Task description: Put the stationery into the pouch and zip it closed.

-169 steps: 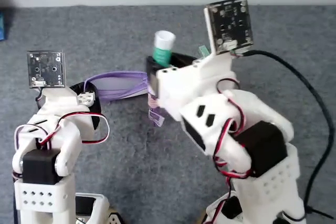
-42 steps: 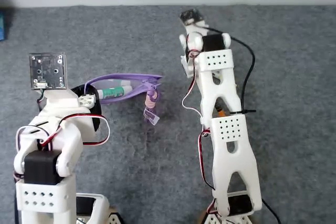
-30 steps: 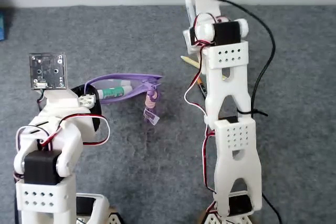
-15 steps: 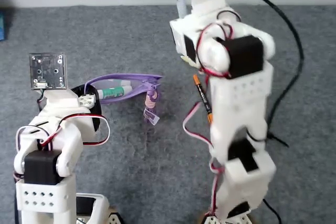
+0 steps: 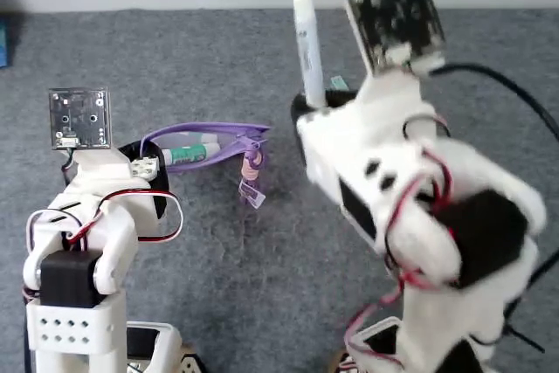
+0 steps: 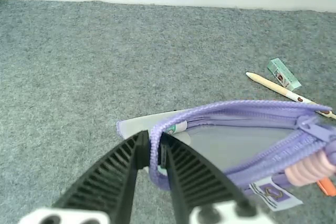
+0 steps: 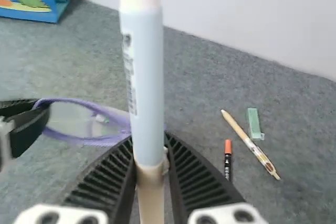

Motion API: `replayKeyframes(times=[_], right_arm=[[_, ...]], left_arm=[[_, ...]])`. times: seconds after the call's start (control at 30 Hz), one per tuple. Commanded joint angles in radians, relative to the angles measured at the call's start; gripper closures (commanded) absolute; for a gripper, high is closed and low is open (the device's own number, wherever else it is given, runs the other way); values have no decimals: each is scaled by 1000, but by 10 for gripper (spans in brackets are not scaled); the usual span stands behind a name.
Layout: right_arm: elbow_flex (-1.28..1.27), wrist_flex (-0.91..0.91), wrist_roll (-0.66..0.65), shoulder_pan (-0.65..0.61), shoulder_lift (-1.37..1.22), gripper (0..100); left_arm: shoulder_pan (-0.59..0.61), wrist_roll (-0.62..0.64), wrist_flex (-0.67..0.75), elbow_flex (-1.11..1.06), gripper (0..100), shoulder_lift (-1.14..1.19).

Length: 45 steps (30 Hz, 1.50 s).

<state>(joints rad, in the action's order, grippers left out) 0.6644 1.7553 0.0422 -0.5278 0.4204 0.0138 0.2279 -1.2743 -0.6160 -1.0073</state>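
The left gripper [image 6: 152,148] is clamped on the rim of the open purple pouch [image 6: 236,142], which is held up above the grey table [image 6: 79,51]. The right gripper [image 7: 149,153] squeezes a pale blue pen [image 7: 142,77], holding it upright. A pencil [image 7: 249,142], an orange marker [image 7: 227,158] and a green eraser [image 7: 253,123] lie close together on the table.

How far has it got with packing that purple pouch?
Done: one green-and-white stick lies inside the pouch, whose rim the left jaws pinch. In hand: the right jaws grip a pale blue pen upright, not yet in the pouch. Left: that pen, plus the orange marker, pencil and green eraser lying loose on the grey mat, then closing the open zip.
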Motion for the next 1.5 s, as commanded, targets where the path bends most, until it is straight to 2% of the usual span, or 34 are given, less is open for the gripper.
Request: replayKeyframes(times=[0.0,0.13,0.33,0.5,0.73,0.9,1.2,1.47], right_arm=[[-25,36,11,-41,101,991],[-66,36,14,-44,179,991],[-285,-13,153,-39,305,991],[-606,-321,153,-41,461,991],[-1126,-920,150,-45,656,991],[-1338,-1276,114,-116,668,991],[-1498,-1587,-34,-269,648,991],[-1502,-1840,-51,-280,441,991]], left_arm=[[-5,-12,12,5,989,9],[-5,-12,12,5,988,9],[-5,-12,6,5,988,9],[-5,-12,8,5,988,9],[-5,-12,8,5,988,9],[-6,-12,12,5,988,9],[-6,-12,12,5,988,9],[-6,-11,12,5,988,9]])
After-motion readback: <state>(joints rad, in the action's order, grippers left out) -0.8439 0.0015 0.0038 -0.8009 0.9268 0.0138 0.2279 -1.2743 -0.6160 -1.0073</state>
